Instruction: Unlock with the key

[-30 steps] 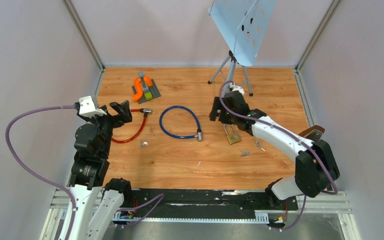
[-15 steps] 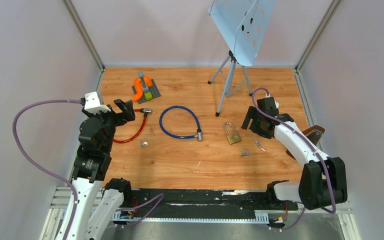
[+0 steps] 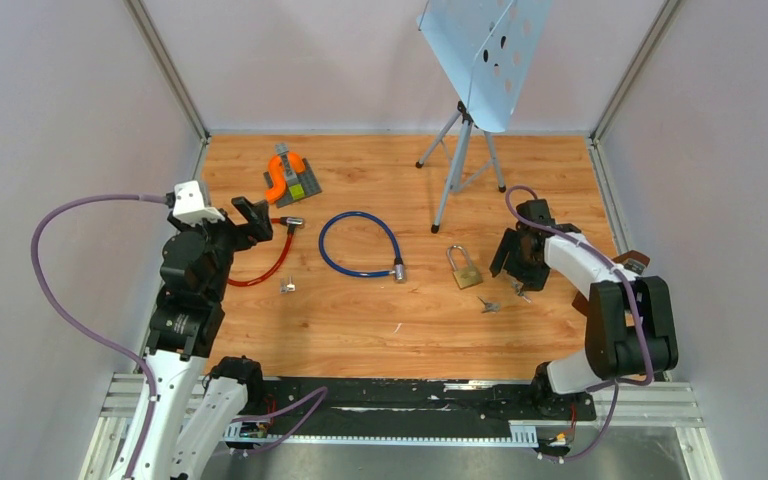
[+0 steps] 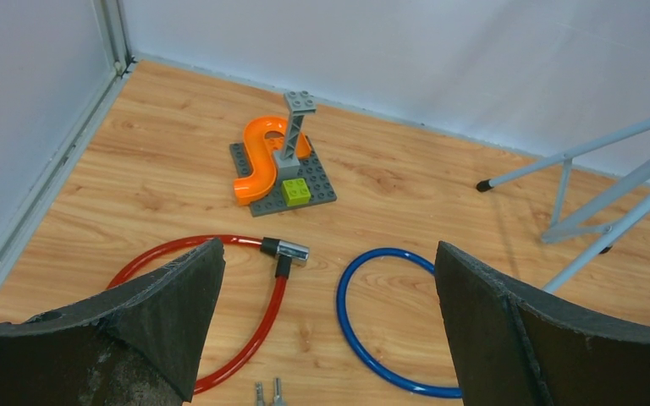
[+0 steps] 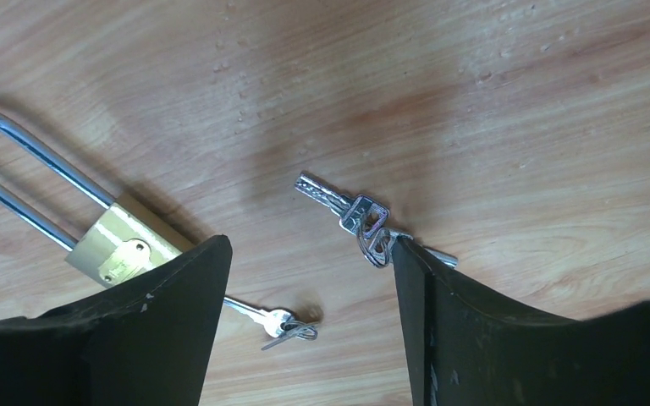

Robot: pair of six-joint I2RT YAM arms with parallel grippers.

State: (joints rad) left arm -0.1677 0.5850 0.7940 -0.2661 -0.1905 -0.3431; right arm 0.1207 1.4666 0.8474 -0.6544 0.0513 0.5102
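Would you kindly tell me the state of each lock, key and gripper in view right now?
Padlock: lying flat, shackle looks shut.
Key bunch: loose on the table, between the right gripper's open fingers.
Blue cable lock: looped, looks fastened.
Red cable lock: curled, fastening unclear.
Left gripper: open, empty.

R wrist view: padlock (image 5: 123, 245) shackle cut off at left edge, body's corner behind a finger (image 5: 135, 338) of right gripper (image 5: 309, 244); key bunch (image 5: 364, 224) tail goes under the other finger. L wrist view: blue cable (image 4: 364, 338) & red cable (image 4: 258, 330) partly behind left gripper (image 4: 330, 247) fingers; small keys (image 4: 268, 394) cut by bottom edge. Top view: key teeth too small to tell.
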